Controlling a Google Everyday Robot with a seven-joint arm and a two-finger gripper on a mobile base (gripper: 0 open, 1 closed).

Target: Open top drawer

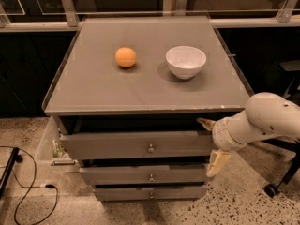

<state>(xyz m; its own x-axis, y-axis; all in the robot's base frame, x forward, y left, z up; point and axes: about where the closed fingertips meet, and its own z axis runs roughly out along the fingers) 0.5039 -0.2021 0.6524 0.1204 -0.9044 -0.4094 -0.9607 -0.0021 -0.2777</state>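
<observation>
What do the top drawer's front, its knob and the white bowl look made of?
Top drawer: flat, even matte grey front, probably painted metal or laminate; the look leaves it open. Knob: small, with a bright glint, likely metal. Bowl: glossy white, ceramic or hard plastic. The tool sits at the drawer's right end.

An orange (pixel 125 57) rests on the grey cabinet top (pixel 140 95), left of an upright white bowl (pixel 185 61) and apart from it. A black cable (pixel 33 165) lies looped on the speckled floor (pixel 243 205), lower left.
</observation>
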